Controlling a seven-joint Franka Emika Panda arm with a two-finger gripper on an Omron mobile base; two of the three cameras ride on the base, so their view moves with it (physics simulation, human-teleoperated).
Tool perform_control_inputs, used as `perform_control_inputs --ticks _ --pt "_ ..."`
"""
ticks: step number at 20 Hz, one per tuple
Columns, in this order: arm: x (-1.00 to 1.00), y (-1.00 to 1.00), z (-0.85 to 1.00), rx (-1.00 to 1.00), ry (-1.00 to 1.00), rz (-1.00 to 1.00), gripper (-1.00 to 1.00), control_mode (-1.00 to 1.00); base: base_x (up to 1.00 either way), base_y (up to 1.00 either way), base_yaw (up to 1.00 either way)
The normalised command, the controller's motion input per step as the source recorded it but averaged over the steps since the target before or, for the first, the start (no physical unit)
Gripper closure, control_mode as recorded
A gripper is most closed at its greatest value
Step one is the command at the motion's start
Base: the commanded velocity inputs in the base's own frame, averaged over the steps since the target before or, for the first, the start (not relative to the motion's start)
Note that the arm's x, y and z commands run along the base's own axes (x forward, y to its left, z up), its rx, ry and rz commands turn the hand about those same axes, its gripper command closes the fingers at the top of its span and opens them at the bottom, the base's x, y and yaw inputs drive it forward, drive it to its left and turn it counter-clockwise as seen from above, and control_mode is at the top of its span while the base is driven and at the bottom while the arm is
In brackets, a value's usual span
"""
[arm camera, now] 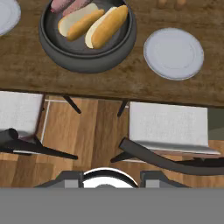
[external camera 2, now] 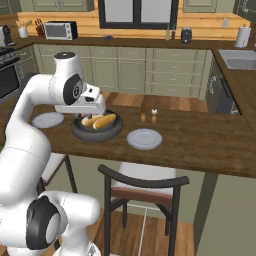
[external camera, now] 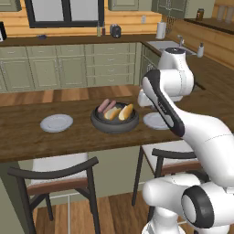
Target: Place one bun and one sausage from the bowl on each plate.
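- Nearest the base stand two dark-framed chairs with pale seat cushions [arm camera: 168, 124], tucked under the near edge of the long dark-brown wooden bench [external camera: 27, 141].
- The end effector [external camera 2: 95, 107] hangs above the near side of the bench, over the bowl's left rim in the right base view. Its fingers are spread well apart with nothing between them.
- On the bench sits the wide, shallow, dark grey-black bowl with a thick rim [arm camera: 87, 63]. Inside lie two golden-brown oblong buns with pale cut sides [arm camera: 107, 27] side by side, and behind them two pinkish-red sausages [external camera: 106, 105], touching the buns.
- One small round pale grey-white plate [arm camera: 174, 53] lies just beside the bowl on the robot's right; the second, like plate [external camera: 56, 122] lies well apart on the left. Both are bare, so no portion has been served yet.
- Handling, as a judgement: the buns look soft and light, and would squash under a hard pinch, so take one across its short width near the middle. The sausages look firmer but smooth and round, likely to roll or slip; grip mid-length, across the narrow axis.
- Further back on the bench stand two small brown shakers [external camera 2: 148, 115].
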Motion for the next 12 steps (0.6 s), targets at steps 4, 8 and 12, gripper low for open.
perform_control_inputs --ticks 4,8,12 --pt "0.38 0.36 -0.08 -0.05 -0.02 -0.10 -1.00 -1.00 0.00 0.00 0.00" --pt "0.97 0.57 -0.24 -0.10 -0.03 -0.21 -1.00 -1.00 0.00 0.00 0.00" --pt "0.78 0.16 -0.43 -0.03 0.04 -0.04 -1.00 -1.00 0.00 0.00 0.00"
